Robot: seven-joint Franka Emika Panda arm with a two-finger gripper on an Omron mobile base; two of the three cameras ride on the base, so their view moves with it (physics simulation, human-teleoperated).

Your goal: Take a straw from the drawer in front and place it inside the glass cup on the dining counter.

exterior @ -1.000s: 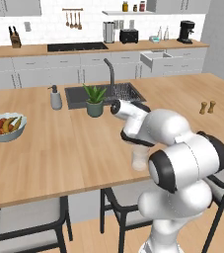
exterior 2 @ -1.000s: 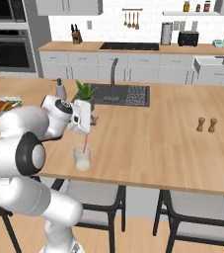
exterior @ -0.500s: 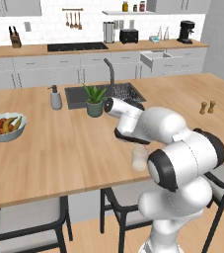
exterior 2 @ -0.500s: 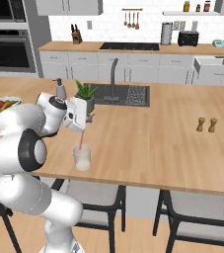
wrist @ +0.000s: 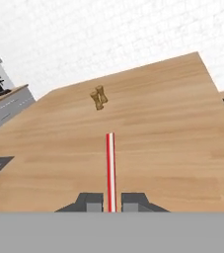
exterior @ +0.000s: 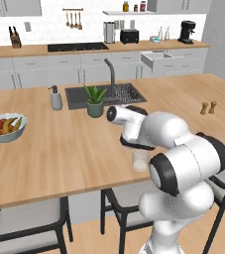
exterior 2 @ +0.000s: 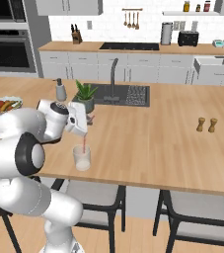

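My gripper [wrist: 111, 202] is shut on the thin red straw [wrist: 110, 165], which sticks out straight from between the two fingertips [wrist: 90, 201]. In the right base view the straw [exterior 2: 84, 145] slants down from my gripper [exterior 2: 87, 127] to the mouth of the clear glass cup [exterior 2: 82, 158]. That cup stands near the front edge of the light-wood dining counter [exterior 2: 158, 128]. From the left base view the glass cup [exterior: 140, 161] is partly hidden behind my arm. The grey drawer [exterior: 156, 58] stands open in the far cabinets.
Two small wooden shakers [exterior 2: 206, 124] stand to the right on the counter. A potted plant [exterior 2: 85, 94], a soap dispenser [exterior 2: 60, 90] and the dark sink with faucet [exterior 2: 121, 94] lie behind the cup. A fruit bowl [exterior: 5, 127] sits at the left. Stools stand under the counter's front edge.
The hand has shifted slightly to the left and the straw's lower end is still at the cup's mouth. The cup has stayed in place.
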